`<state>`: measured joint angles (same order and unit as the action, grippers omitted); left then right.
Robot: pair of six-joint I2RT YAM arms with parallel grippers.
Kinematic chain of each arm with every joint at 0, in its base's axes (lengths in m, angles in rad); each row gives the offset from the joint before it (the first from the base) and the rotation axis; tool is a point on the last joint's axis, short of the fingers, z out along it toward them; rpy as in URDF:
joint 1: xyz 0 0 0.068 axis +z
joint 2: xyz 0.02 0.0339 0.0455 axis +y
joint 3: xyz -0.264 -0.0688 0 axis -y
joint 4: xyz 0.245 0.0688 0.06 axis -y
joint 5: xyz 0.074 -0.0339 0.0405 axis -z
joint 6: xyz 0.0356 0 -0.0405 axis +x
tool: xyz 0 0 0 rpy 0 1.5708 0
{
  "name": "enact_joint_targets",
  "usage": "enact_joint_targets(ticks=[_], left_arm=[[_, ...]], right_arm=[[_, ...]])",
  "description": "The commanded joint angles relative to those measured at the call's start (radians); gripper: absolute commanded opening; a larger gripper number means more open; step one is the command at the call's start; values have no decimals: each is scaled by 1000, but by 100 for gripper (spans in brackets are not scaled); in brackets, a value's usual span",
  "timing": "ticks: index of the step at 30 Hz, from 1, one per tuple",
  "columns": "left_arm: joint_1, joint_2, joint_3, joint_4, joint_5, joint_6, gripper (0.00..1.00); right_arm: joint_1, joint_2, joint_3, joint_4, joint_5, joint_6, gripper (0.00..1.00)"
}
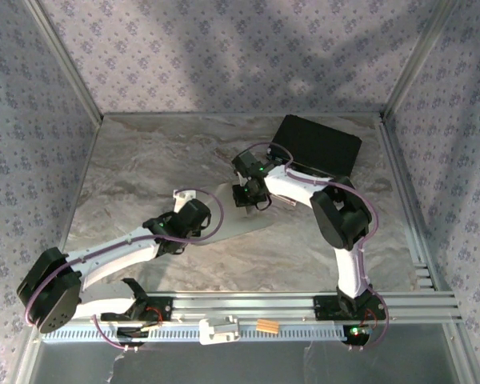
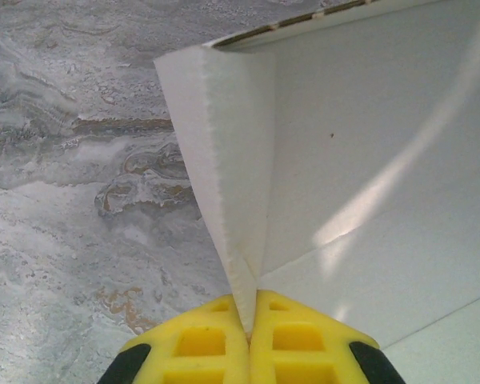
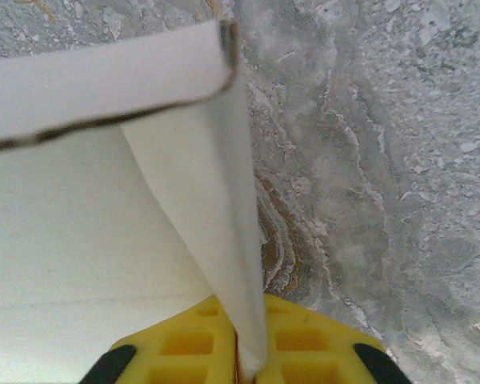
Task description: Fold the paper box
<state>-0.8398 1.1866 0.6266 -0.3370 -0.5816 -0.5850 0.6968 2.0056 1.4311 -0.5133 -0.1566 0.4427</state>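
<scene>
— Low down, two arms: left arm (image 1: 116,254) and right arm (image 1: 340,220) bend inward. One white paper box (image 1: 184,194) lies mid-frame, mostly hidden by them. One black case (image 1: 320,146) sits upper right.
— Left wrist?
— Left gripper (image 2: 248,320) pinches a box flap. The box is cut off at the right.
— Right wrist?
— Right gripper (image 3: 250,356) pinches another flap tight.

No legible text, label, brand or number anywhere

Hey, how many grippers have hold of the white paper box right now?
2. The left gripper pinches one raised flap of the paper box; the right gripper pinches another flap.
</scene>
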Motion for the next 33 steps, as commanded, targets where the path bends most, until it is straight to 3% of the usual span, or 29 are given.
enact_joint_targets(ticks=[1,3,8,12,15,17,24,29,33], left_arm=[[-28,-3,49,102,61,28,0],[-27,-1,51,105,60,30,0],[-29,1,52,107,60,27,0],[-29,8,59,102,60,24,0],[-30,11,61,105,65,15,0],[-30,13,64,111,65,14,0],[-30,14,56,112,73,7,0],[-29,4,38,111,78,-11,0],[-30,-4,17,116,81,-21,0]], right_arm=[[21,-16,3,53,-104,-8,4],[26,-16,7,41,-85,-12,0],[48,14,60,-48,39,-13,0],[106,61,158,-194,252,36,0],[169,150,297,-448,510,149,0],[204,184,340,-553,592,247,0],[235,192,332,-498,532,248,0],[190,60,162,-260,375,194,0],[143,-40,50,-118,267,148,20]])
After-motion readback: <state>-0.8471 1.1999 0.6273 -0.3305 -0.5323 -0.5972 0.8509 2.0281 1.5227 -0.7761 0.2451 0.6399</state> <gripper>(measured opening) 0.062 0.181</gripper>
